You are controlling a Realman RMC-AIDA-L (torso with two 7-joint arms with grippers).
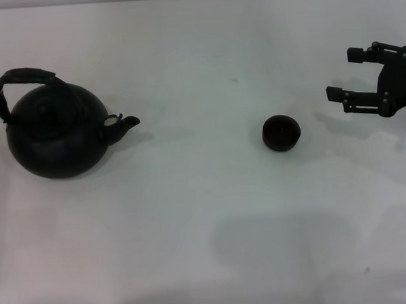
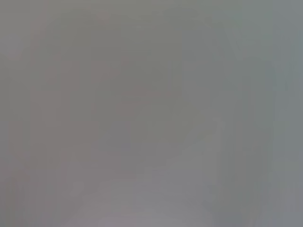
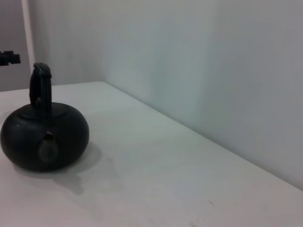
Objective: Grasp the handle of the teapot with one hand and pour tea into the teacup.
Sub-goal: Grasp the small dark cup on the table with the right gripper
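Two things matter on the white surface: the teapot sits far over on the robot's left, and the teacup stands well apart from it toward the right, with the spout pointing its way. Your right gripper hovers just beyond the cup on the right, its fingers apart and holding nothing. The left gripper is not in the head view (its wrist camera shows only a blank grey field).

Expect the pot to feel heavy and rigid, more so if full, and to swing under its handle once lifted. Take hold at the top of that arch, where the rough wrapping should resist slipping, and close firmly. The cup looks light and easily knocked, so pour gently and keep the spout clear of its rim.
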